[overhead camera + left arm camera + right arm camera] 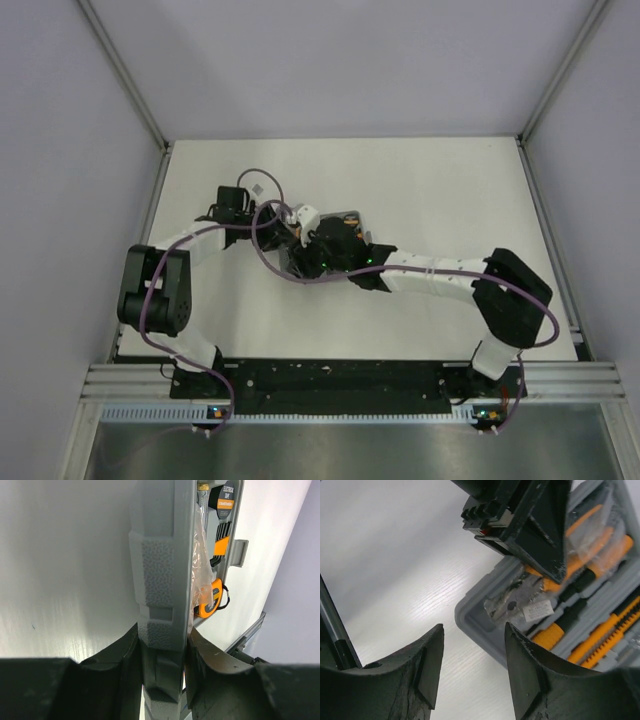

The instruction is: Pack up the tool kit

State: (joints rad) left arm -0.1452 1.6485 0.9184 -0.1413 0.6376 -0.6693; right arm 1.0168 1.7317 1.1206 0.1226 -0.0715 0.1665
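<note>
The left gripper [163, 641] has its jaws pressed against both faces of a textured grey case [159, 575], which stands on edge between them and runs straight out ahead. Past the right-hand jaw, the case's inner side shows crinkled clear plastic film [201, 567], an orange tape measure [212, 598] and a grey latch tab [240, 553]. White table [65, 570] lies off the left-hand jaw.

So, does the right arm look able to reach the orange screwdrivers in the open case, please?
Probably yes: the right gripper hangs open beside the case corner, and the screwdrivers lie in plain view inside. The left gripper, clamped on the lid, overhangs some of them.
</note>
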